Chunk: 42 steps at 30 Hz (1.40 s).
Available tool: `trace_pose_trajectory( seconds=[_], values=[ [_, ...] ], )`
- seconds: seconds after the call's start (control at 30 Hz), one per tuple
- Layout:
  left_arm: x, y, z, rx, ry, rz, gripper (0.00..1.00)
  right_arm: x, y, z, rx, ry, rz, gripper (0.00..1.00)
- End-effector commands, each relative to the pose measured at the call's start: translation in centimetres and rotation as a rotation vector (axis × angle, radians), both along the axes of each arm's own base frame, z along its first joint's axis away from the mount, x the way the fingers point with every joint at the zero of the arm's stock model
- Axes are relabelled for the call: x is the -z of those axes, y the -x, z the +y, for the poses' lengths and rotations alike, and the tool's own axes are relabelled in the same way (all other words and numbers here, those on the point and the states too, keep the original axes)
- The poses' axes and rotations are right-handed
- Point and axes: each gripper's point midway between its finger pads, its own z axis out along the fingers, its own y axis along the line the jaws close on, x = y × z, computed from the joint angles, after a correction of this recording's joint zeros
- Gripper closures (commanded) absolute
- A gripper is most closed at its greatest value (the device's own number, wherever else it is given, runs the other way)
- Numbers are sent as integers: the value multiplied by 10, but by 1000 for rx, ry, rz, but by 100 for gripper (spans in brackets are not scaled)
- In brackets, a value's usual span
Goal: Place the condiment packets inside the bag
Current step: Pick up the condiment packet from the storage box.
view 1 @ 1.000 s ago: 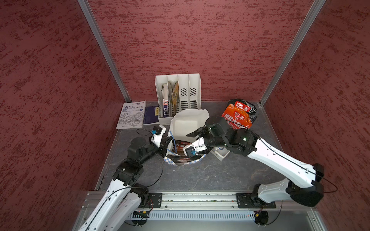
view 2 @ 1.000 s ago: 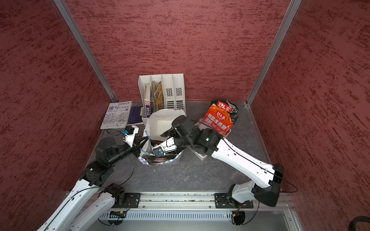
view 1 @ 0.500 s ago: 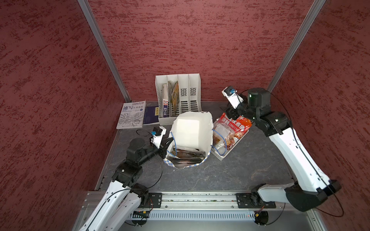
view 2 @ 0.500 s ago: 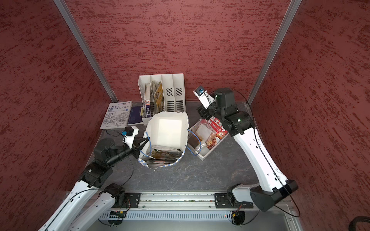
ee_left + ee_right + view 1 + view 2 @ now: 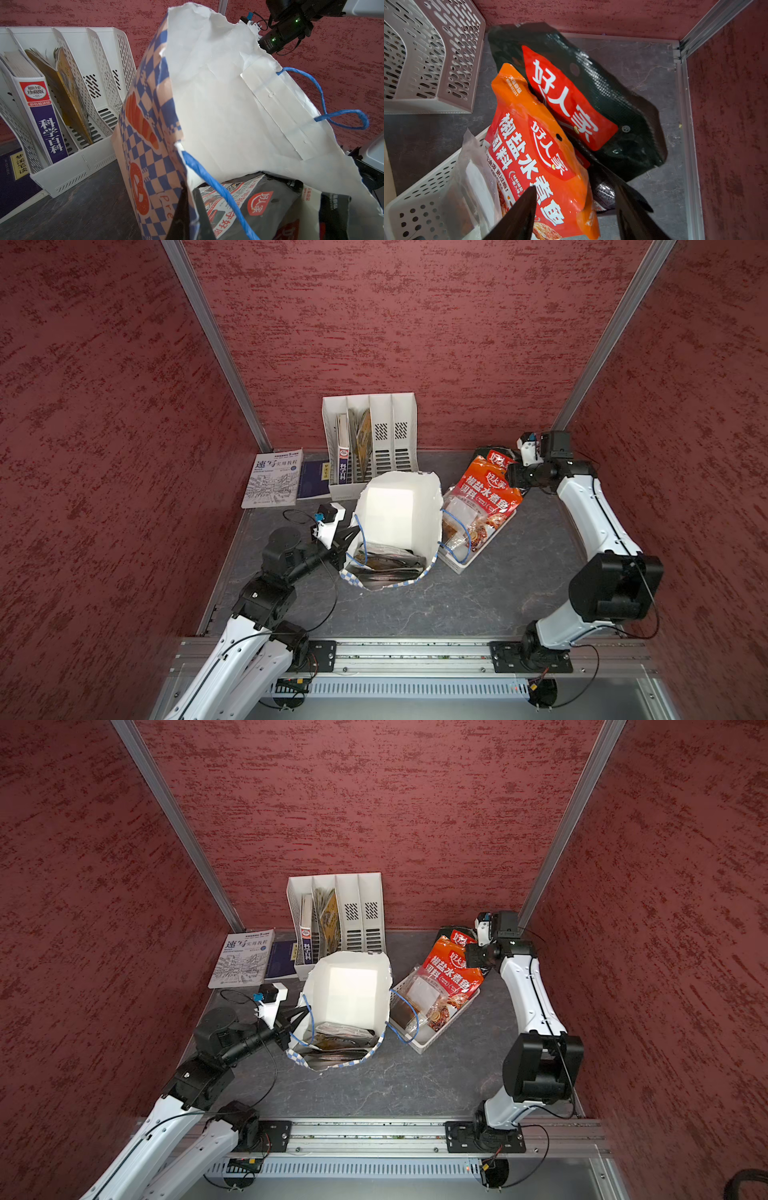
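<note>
The white paper bag (image 5: 395,506) (image 5: 349,986) stands open in the middle, its blue-checked side (image 5: 145,145) facing the left wrist view. My left gripper (image 5: 347,539) (image 5: 191,209) is shut on the bag's near rim beside a blue cord handle. Several condiment packets (image 5: 386,562) (image 5: 270,203) lie inside the bag. At the back right, an orange packet (image 5: 486,489) (image 5: 533,145) leans over a black packet with a red label (image 5: 591,93). My right gripper (image 5: 510,477) (image 5: 575,199) hangs open just above the orange packet's edge.
A white perforated basket (image 5: 461,568) (image 5: 415,197) beside the bag holds a clear packet (image 5: 465,514). A white slotted file rack (image 5: 386,427) (image 5: 99,62) with books stands behind the bag. Two books (image 5: 274,477) lie at the back left. Walls close in on the right corner.
My right arm has pulled out of the bag's mouth and swung to the back right corner over the packet pile. The bag's mouth now stands open. The left gripper has kept its hold.
</note>
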Motion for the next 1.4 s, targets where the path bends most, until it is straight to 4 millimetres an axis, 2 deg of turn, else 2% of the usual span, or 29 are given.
trace_pose_trajectory(
  seconds=[0.0, 0.17, 0.37, 0.47, 0.5, 0.6, 0.67, 0.73, 0.8, 0.83, 0.87, 0.9, 0.97, 1.0, 1.07, 1.2, 1.37],
  values=[
    [-15, 2, -2, 19, 15, -67, 100, 20, -5, 10, -22, -111, 38, 38],
    [-14, 1, -2, 14, 13, -66, 100, 48, -8, 10, -22, -127, 103, 41],
    [-13, 1, -1, 7, 10, -63, 100, 69, -10, 15, -40, -156, 136, 41],
    [-12, 0, -1, 6, 8, -60, 100, 65, -6, 42, -143, -286, 132, 43],
    [-12, 0, -1, 6, 7, -61, 100, 58, -1, 57, -200, -360, 123, 44],
    [-11, -1, -1, 3, 4, -58, 100, 44, 8, 78, -284, -481, 111, 48],
    [-12, -1, 0, -1, 4, -60, 100, 43, 11, 80, -285, -494, 106, 53],
    [-12, -1, 0, -1, 6, -60, 100, 49, 11, 71, -242, -446, 110, 63],
    [-11, -2, 0, -2, 5, -58, 100, 51, 9, 59, -192, -375, 108, 82],
    [-12, -1, 0, -1, 6, -59, 100, 43, 10, 55, -181, -343, 83, 94],
    [-12, -2, 0, -3, 6, -60, 100, 39, 9, 52, -174, -327, 68, 100],
    [-12, -2, 0, -3, 5, -60, 100, 30, 11, 50, -168, -306, 39, 100],
    [-12, -2, 0, -4, 3, -62, 100, -1, 17, 47, -171, -241, -63, 100],
    [-12, -1, 1, -4, 3, -62, 100, -8, 19, 47, -175, -220, -90, 100],
    [-11, -1, 1, -6, 3, -60, 100, -43, 33, 53, -221, -153, -195, 100],
    [-11, -1, 0, -3, 1, -61, 100, -108, 66, 76, -342, -51, -399, 100],
    [-10, -1, -1, 6, 1, -55, 100, -171, 109, 110, -512, 48, -617, 100]
  ],
)
